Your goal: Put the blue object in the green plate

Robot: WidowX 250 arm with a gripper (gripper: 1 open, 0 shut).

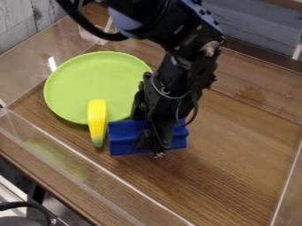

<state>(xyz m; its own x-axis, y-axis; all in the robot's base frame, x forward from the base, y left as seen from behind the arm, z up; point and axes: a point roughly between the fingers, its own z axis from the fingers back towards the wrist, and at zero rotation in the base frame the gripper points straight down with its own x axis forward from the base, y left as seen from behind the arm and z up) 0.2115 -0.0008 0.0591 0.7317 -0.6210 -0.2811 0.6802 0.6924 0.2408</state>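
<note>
The black gripper [158,141] is pointing steeply down over the blue block [127,137], its jaws drawn together on it and appearing to pinch the block near its middle, though the arm's own bulk is hiding the exact contact. The block is held just above the wooden table [236,168], just outside the near-right rim of the lime-green plate [88,79], and its left end is lying right beside, perhaps touching, the yellow banana-shaped object [97,122], which is resting partly over the plate's edge. In my judgement the main risk is coming from that hold: with the block sticking out on both sides, it is likely to pivot or slip in the jaws as it is being carried. A low carry toward the plate could also be dragging the block's left end into the yellow piece, shoving it across the plate or catching on the raised rim. The clear wall [24,132] along the table's near edge is leaving little room for a swing on that side.
</note>
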